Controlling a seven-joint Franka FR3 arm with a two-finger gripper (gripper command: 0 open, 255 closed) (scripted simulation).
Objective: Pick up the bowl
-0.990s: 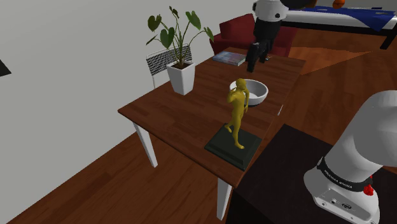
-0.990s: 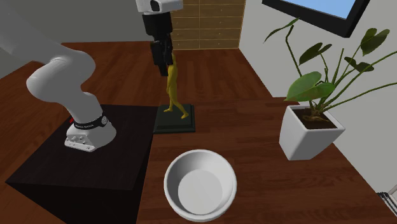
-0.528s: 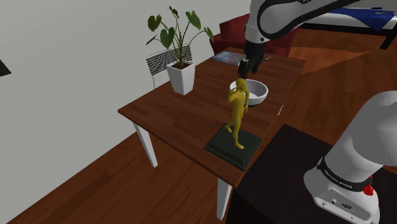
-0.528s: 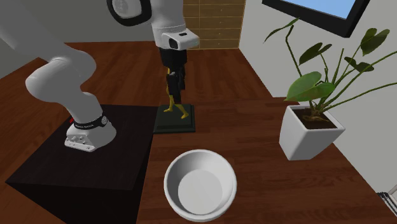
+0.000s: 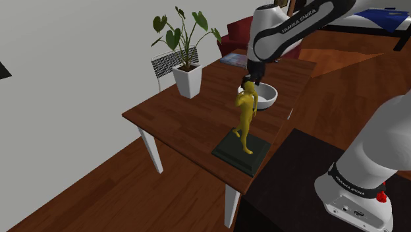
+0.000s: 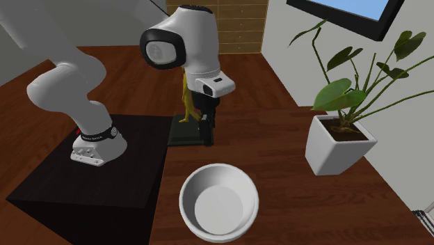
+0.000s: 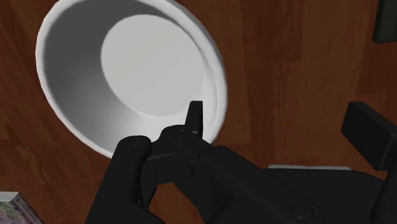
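A white bowl stands upright on the wooden table, near the edge closest to the stand. It lies at the bottom middle of the second exterior view. My black gripper hangs just above the table beside the bowl, between it and the yellow figurine. In the second exterior view the gripper is a little above the tabletop, short of the bowl. In the wrist view the gripper is open: one finger is over the bowl's rim, the other over bare wood. Nothing is held.
A yellow figurine on a dark base stands close behind the hand. A potted plant in a white pot sits at the table's far side. A book lies past the bowl. The black stand adjoins the table.
The arm has swung down and over from high above the table, bringing the hand low beside the figurine and next to the bowl. The fingers have stayed apart. The bowl has not moved.
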